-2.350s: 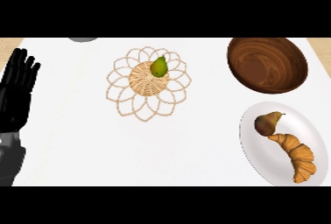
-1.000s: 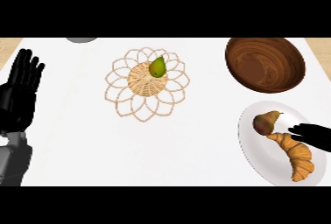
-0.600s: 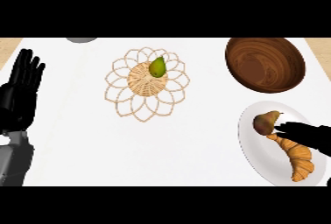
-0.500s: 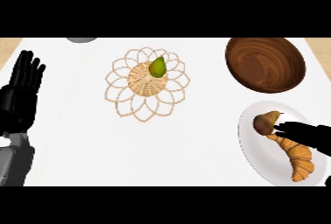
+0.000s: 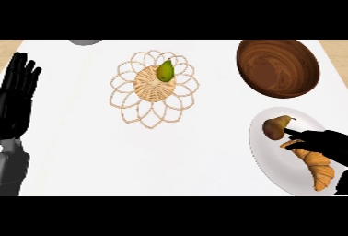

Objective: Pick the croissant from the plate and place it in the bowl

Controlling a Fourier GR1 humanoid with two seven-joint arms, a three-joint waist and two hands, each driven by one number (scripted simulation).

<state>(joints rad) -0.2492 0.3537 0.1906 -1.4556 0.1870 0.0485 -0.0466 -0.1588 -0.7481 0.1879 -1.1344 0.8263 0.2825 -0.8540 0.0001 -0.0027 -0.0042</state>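
Nearest, at the right edge of the white surface (image 5: 204, 166), sits a round white plate (image 5: 268, 159). On it lies a golden-brown, ridged croissant (image 5: 317, 169), running from the plate's middle toward its near right rim. The black right hand (image 5: 326, 145) comes in from the right edge and lies over the far end of the croissant; its fingers are spread and reach left, one fingertip touching or just beside a brown, reddish pear (image 5: 275, 127) that rests on the far part of the same plate. The hand is not closed round the croissant, which lies flat on the plate.

At the left edge, the black left hand (image 5: 17, 99) rests open with straight fingers pointing far, above its grey forearm (image 5: 12, 168); it holds nothing.

Farther in, near the middle of the surface, lies a pale woven wicker mat (image 5: 155, 87) with a solid round centre and looped petals around it. A small green pear (image 5: 165, 71) sits on the far right part of that centre.

At the far right stands a dark brown wooden bowl (image 5: 277, 67), just beyond the plate and with nothing inside it. At the far edge, left of the mat, a small grey round object (image 5: 85, 42) is partly cut off.
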